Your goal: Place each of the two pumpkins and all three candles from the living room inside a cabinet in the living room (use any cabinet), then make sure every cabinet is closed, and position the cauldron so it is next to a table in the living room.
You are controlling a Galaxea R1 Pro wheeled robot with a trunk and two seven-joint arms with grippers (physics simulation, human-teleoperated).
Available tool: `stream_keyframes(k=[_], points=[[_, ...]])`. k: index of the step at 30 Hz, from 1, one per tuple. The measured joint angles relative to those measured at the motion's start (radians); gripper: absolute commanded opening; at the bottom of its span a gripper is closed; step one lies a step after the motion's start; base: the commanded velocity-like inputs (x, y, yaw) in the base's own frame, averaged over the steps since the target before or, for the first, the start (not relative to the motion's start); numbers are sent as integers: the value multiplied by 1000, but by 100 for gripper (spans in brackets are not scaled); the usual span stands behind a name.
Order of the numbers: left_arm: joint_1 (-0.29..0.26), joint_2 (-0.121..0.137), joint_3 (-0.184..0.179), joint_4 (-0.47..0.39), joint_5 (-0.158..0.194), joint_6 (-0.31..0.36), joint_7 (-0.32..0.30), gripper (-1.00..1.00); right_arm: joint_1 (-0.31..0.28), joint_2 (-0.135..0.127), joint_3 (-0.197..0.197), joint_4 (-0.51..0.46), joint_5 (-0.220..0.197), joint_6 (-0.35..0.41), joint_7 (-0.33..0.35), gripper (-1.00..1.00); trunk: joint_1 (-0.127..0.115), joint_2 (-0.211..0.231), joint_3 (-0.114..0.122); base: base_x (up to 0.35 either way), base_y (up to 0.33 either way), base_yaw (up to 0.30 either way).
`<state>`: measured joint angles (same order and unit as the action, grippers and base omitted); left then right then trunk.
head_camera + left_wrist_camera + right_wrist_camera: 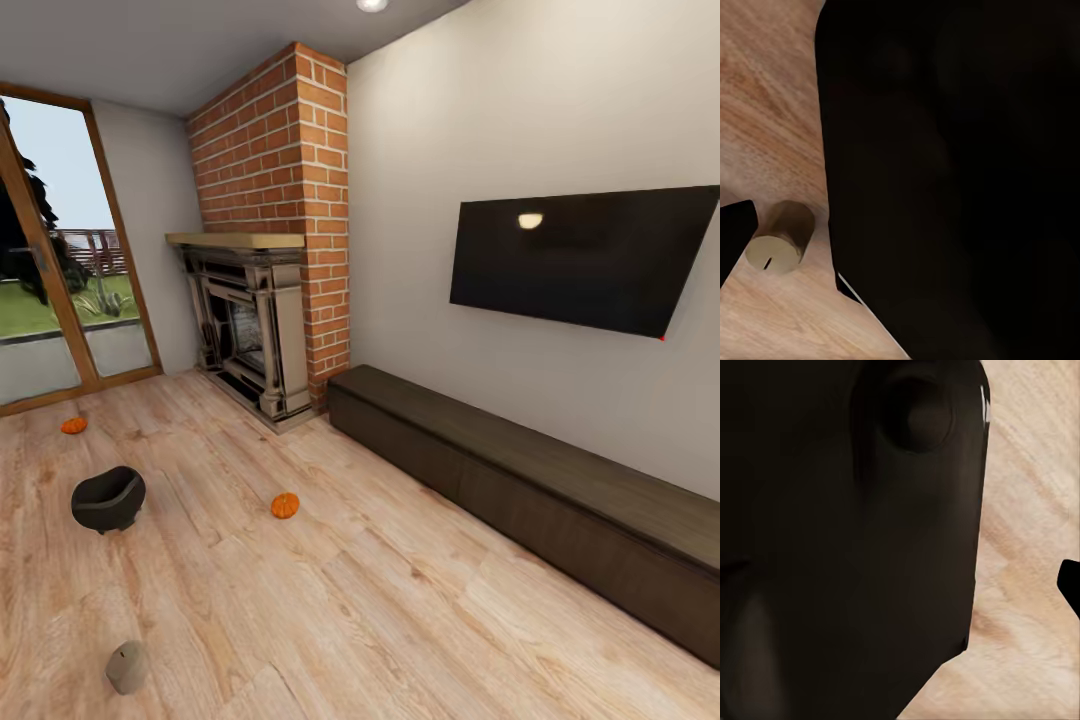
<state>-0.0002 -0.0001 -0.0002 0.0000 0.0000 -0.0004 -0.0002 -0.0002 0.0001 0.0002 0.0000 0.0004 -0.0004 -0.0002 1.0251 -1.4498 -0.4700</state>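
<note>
Nearest the head camera, at the lower left of the frame, we find one candle point(127, 667) standing on the wooden floor point(380, 610). In the left wrist view a candle point(780, 238) stands on the floor beside a large dark body; we cannot tell whether it is the same one. Further back at the left sits the cauldron point(108, 498). One pumpkin point(285, 505) rests mid-floor, left of centre; the second pumpkin point(73, 425) lies near the glass door point(50, 300) at the left edge. Along the right wall, below the television point(585, 258), runs the cabinet point(520, 490), all fronts appearing closed. We see only this one candle in the head view.

We judge the task to be at its outset: nothing is stowed yet. Both wrist views are largely blocked by dark shapes, so we cannot tell whether either pincer is apart or together.

The next move calls for approaching the nearest candle, lowering an arm to it, and opening a cabinet front.
</note>
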Motion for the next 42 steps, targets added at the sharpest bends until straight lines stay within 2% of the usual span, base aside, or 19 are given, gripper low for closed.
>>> stream_keyframes(k=[3,11,35,42], points=[[-1,-15,-1,-2,0,-4,-1,100,-1,16,3,0,4,-4,-1,100,0,0,0,0,0,0],[-1,-10,-1,-2,0,-4,-1,100,-1,25,7,0,15,-2,-1,100,0,0,0,0,0,0],[-1,-9,0,-2,0,-4,-1,100,-1,26,2,0,5,-6,-1,100,0,0,0,0,0,0],[-1,-18,5,-2,1,-5,-1,100,-1,26,1,0,3,-6,-1,100,0,0,0,0,0,0]])
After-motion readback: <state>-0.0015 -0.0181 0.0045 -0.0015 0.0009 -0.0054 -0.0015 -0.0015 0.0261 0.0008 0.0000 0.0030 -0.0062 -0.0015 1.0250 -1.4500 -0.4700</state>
